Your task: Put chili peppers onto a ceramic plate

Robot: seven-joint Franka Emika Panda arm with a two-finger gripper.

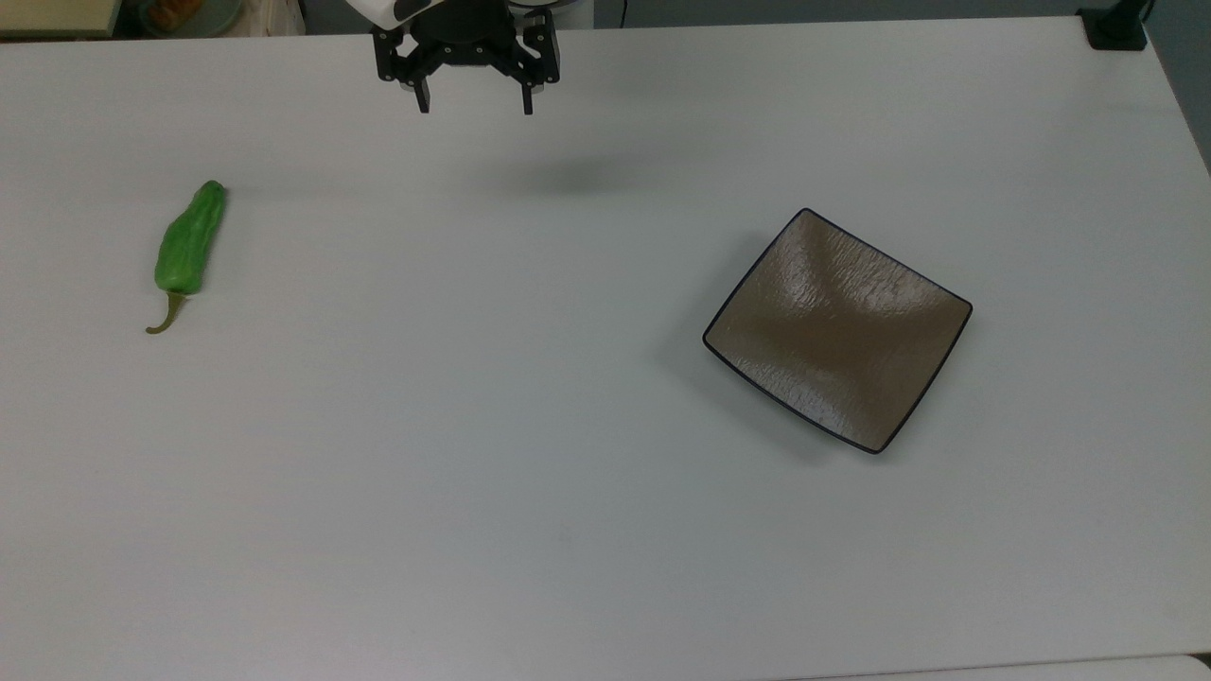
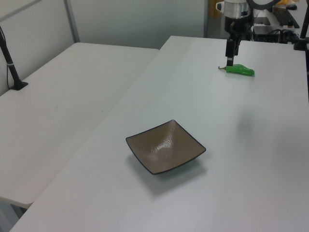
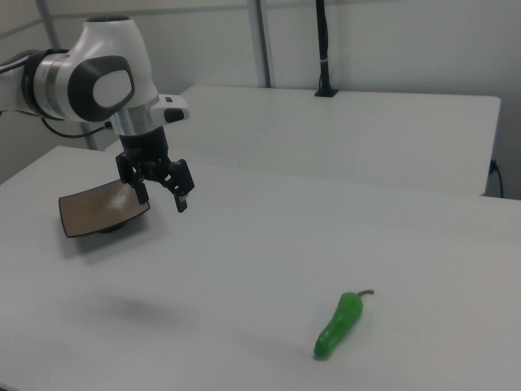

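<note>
A green wrinkled chili pepper (image 1: 189,248) lies on the white table at the top view's left, its olive stem pointing toward the near edge. It also lies at the lower right of the right view (image 3: 339,324) and far back in the left view (image 2: 240,70). The square brown ceramic plate (image 1: 837,329) with a black rim sits empty at the top view's right (image 2: 165,146) (image 3: 102,210). My gripper (image 1: 475,104) hangs open above the table's far edge, between the two and well apart from both (image 3: 161,199) (image 2: 230,59). Nothing is between its fingers.
A black clamp post (image 1: 1116,28) stands at the table's far right corner in the top view. A second white table (image 2: 58,96) runs alongside, with a narrow gap between them. The table's near edge (image 1: 946,670) runs along the bottom of the top view.
</note>
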